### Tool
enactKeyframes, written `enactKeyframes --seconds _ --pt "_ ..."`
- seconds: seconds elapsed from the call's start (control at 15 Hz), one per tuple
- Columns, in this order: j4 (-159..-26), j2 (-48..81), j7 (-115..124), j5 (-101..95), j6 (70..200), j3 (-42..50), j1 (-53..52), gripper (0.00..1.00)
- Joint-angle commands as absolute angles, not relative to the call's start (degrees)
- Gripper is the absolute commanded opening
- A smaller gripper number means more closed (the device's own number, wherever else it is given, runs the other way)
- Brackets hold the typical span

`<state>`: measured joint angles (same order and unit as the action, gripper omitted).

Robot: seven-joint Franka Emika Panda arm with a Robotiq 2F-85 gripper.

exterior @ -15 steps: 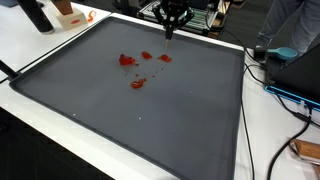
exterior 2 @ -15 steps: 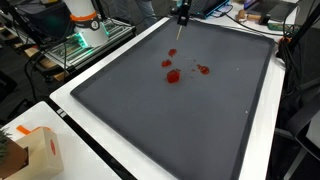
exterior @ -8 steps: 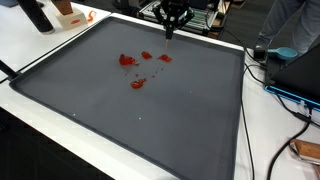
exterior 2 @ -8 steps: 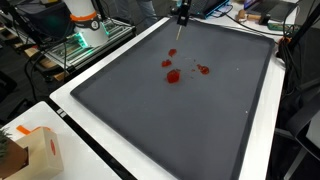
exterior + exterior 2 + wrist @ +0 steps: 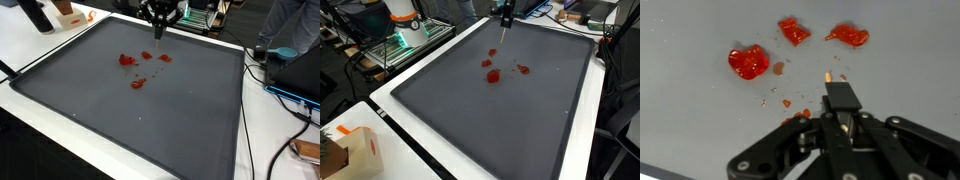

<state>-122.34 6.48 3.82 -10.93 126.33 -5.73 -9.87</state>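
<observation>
Stick (image 5: 828, 77) in claw (image 5: 841, 98); blobs (image 5: 748, 62) on tray (image 5: 180, 130).

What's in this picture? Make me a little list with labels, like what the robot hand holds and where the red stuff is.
Robot hand: gripper shut on a thin stick, pointing down
Red stuff: red blobs, several shiny lumps and small smears, close together
Stick tip: beside the blobs; touching or not, cannot tell
Surface: dark grey mat on a white table
Nearby: cardboard box off the mat
</observation>
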Motion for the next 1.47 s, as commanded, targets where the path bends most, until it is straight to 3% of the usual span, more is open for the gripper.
enactKeyframes --seconds 0.0,0.73,1.4 --pt "-119.99 8.56 6.35 -12.79 129.65 -3.25 -6.71 0.03" --pt "-119.75 13.37 7.67 -11.06 137.38 0.79 -2.39 0.03" --pt "-119.42 15.66 6.63 -8.33 136.56 0.85 -1.66 0.03"
